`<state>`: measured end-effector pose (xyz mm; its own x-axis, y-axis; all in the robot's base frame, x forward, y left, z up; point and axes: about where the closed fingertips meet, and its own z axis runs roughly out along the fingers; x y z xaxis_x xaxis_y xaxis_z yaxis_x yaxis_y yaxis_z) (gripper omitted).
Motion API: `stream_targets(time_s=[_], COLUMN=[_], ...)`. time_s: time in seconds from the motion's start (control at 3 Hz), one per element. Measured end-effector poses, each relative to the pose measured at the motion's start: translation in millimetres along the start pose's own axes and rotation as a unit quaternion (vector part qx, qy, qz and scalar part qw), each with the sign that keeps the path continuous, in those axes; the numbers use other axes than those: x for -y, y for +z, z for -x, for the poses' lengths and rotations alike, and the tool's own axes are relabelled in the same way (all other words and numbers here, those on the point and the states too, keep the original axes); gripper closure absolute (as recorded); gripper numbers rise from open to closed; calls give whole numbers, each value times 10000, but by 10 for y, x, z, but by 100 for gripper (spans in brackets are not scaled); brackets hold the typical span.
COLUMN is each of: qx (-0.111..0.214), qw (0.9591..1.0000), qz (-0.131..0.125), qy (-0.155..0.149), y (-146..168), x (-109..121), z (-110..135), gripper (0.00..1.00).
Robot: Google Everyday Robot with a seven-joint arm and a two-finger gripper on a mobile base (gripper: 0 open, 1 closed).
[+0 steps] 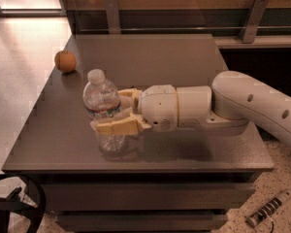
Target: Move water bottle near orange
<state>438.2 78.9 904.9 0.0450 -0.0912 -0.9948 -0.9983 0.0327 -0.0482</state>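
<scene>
White arm (247,101) level, in from frame right; end effector (109,109) clamped on water bottle (101,93), centre-left; orange (65,61) upper left.

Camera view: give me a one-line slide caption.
Gripper grips the water bottle near the table's front; the orange sits apart at the far left corner.

arm (252,101) extended low, gripper (108,110) clasping water bottle (100,92)

Dark table (174,62), power strip (270,208) on floor
</scene>
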Motion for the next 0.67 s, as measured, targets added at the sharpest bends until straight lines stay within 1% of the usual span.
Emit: stream_targets(time_s=[0.33, 0.67], qx=[9, 2], qw=[10000, 9997], qz=[-26, -174], qy=[-50, -174], y=[-56, -199], x=[147, 559], z=[98, 378], gripper=[100, 100])
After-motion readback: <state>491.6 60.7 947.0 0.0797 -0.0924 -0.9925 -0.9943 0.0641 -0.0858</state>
